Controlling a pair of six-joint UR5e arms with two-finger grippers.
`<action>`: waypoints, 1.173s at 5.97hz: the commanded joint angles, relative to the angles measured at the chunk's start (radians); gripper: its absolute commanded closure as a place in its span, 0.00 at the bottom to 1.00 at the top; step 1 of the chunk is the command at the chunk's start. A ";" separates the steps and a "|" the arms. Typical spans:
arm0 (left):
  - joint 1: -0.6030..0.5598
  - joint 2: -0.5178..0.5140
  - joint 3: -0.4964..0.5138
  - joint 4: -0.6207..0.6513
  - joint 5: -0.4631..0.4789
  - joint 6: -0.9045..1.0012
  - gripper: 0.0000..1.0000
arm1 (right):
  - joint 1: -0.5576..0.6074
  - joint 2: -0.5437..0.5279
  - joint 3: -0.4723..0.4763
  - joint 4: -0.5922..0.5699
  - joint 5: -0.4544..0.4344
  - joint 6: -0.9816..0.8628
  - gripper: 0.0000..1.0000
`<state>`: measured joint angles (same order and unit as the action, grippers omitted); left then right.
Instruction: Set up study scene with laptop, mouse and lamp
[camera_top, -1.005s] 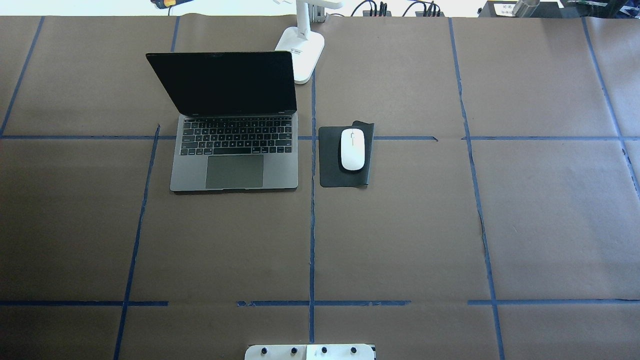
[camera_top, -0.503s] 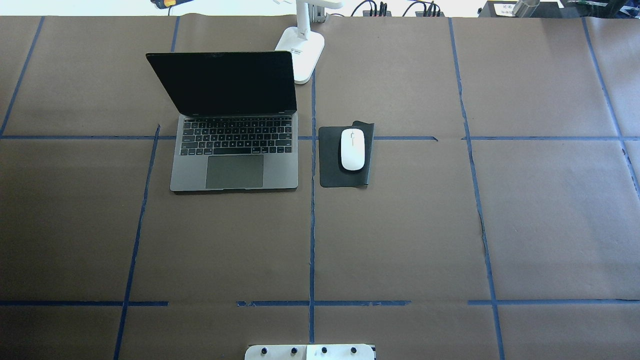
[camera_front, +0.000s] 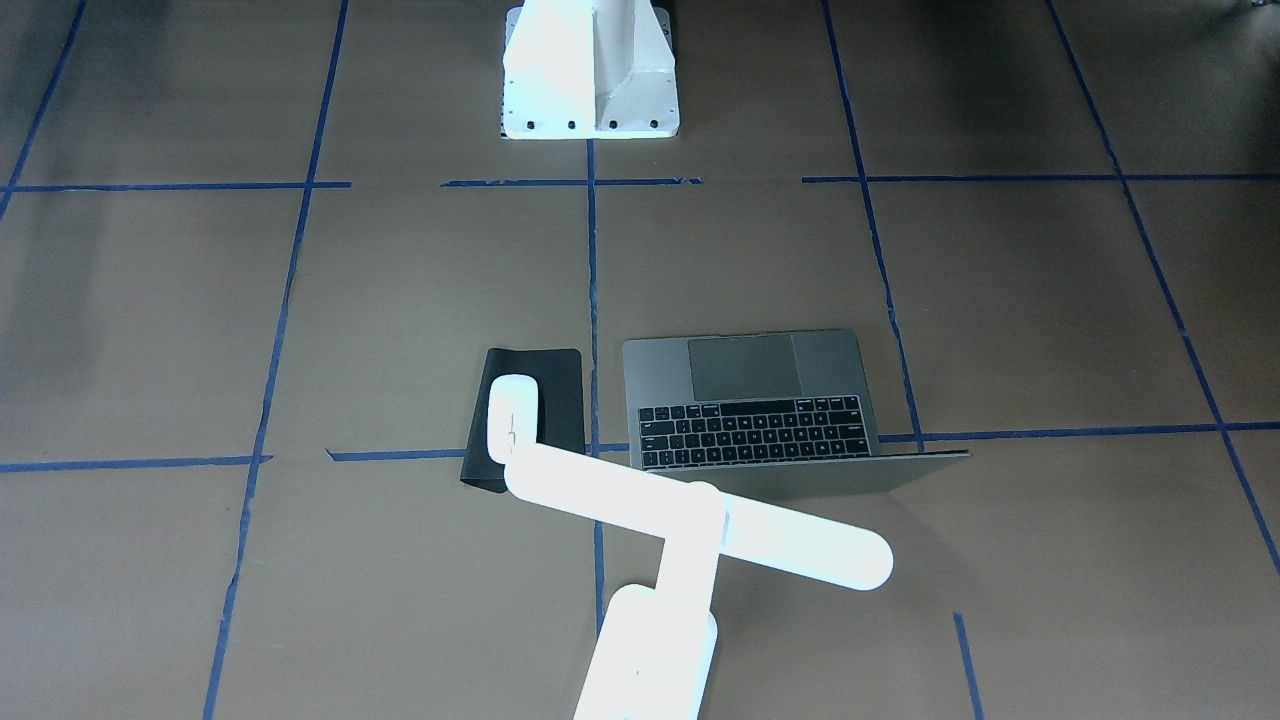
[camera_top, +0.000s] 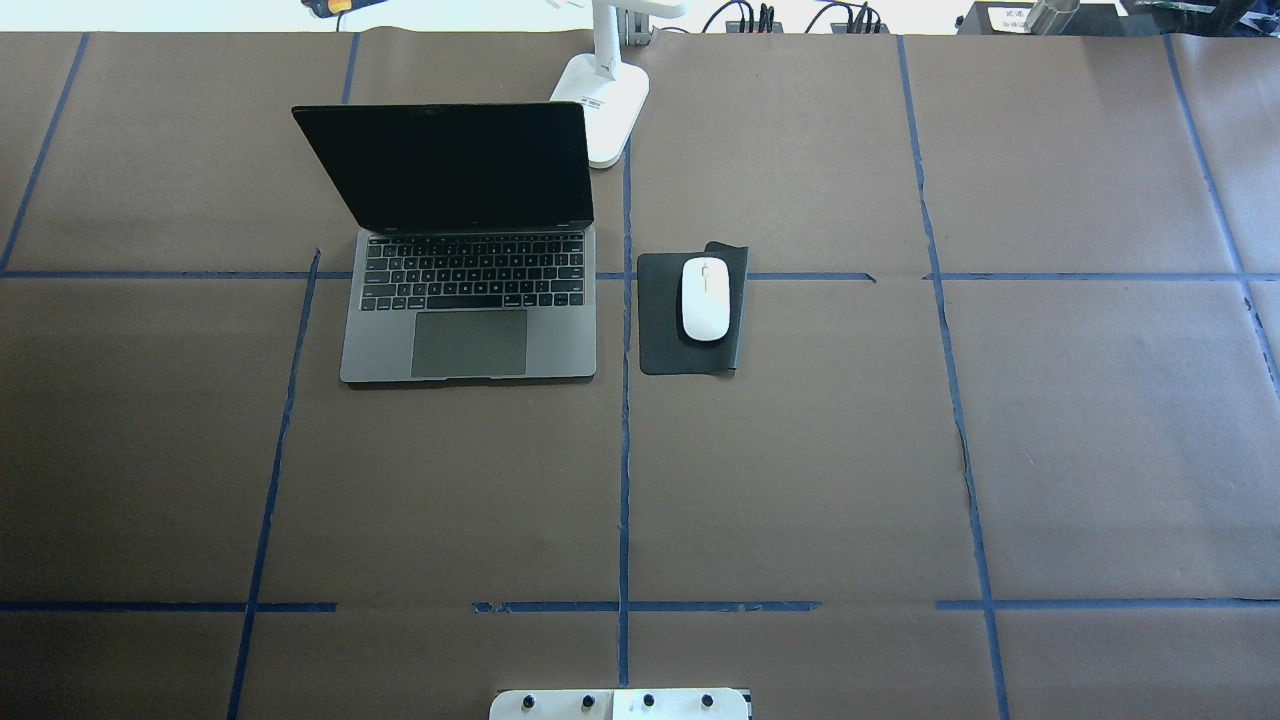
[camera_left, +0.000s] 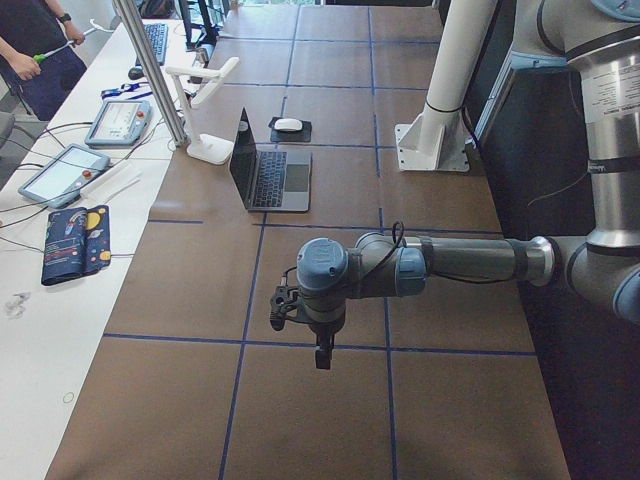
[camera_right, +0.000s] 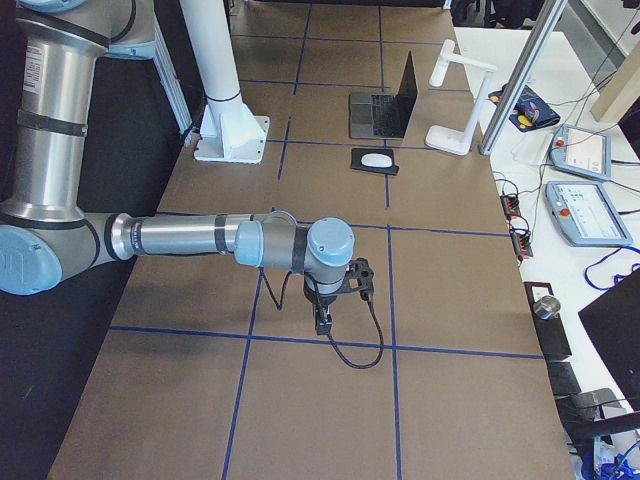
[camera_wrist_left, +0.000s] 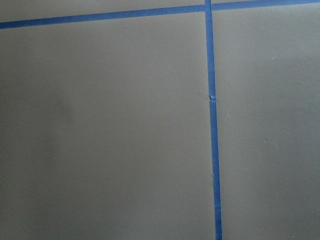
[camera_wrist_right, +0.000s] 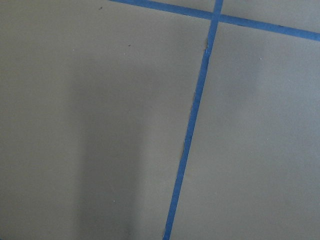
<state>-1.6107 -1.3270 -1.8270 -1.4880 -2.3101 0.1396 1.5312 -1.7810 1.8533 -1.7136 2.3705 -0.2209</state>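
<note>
The grey laptop (camera_top: 470, 300) stands open at the far left of centre, its screen dark. To its right the white mouse (camera_top: 705, 298) lies on a black mat (camera_top: 657, 325). Behind the laptop is the white lamp (camera_top: 603, 105); its glowing bar head (camera_front: 700, 522) crosses over the mat's far corner in the front-facing view. My left gripper (camera_left: 321, 357) hangs high over bare paper well to the left of these things. My right gripper (camera_right: 322, 322) hangs likewise to their right. I cannot tell whether either is open or shut. Both wrist views hold only paper and tape.
A white pedestal (camera_front: 590, 70) stands bolted at the table's near edge. Blue tape lines (camera_top: 624, 480) grid the brown paper. A side table beyond the lamp holds teach pendants (camera_right: 585, 215), and a person (camera_left: 35, 55) stands by it.
</note>
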 joint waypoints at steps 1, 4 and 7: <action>0.000 0.000 -0.001 0.000 0.000 0.002 0.00 | 0.000 0.000 0.003 0.000 0.001 0.000 0.00; 0.000 0.000 -0.001 0.006 0.000 0.002 0.00 | -0.002 -0.006 0.000 0.035 0.001 0.005 0.00; 0.000 0.000 -0.001 0.006 0.000 0.002 0.00 | 0.000 -0.006 0.000 0.035 0.003 0.005 0.00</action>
